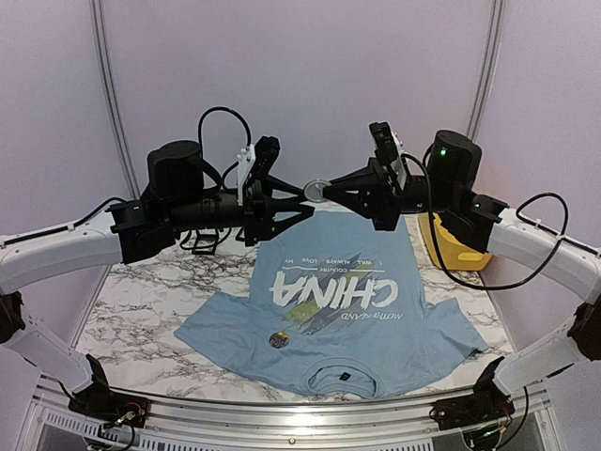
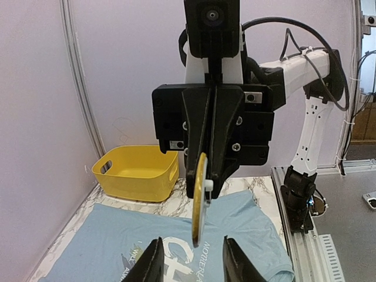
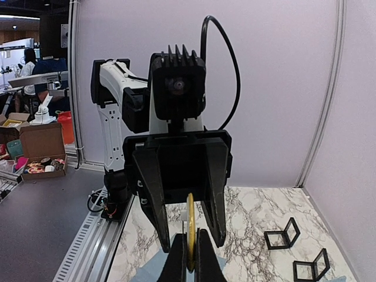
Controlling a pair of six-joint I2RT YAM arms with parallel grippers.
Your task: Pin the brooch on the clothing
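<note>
The light blue T-shirt (image 1: pixel 329 310) with white "CHINA" lettering lies flat on the marble table. It also shows in the left wrist view (image 2: pixel 111 235). Both arms are raised above its far hem and face each other. My right gripper (image 1: pixel 332 193) (image 3: pixel 189 258) is shut on the edge of the brooch (image 1: pixel 317 191), a round gold disc with a white stud (image 3: pixel 190 232) (image 2: pixel 200 200). My left gripper (image 1: pixel 302 197) (image 2: pixel 191 261) is open. Its fingers (image 2: pixel 154 261) stand on either side of the disc without touching it.
A small round piece (image 1: pixel 278 339) lies on the shirt near the collar. A yellow basket (image 1: pixel 449 246) (image 2: pixel 138 171) stands at the table's right side. Black wire stands (image 3: pixel 281 234) sit on the marble at the left. Metal rails (image 1: pixel 282 413) run along the near edge.
</note>
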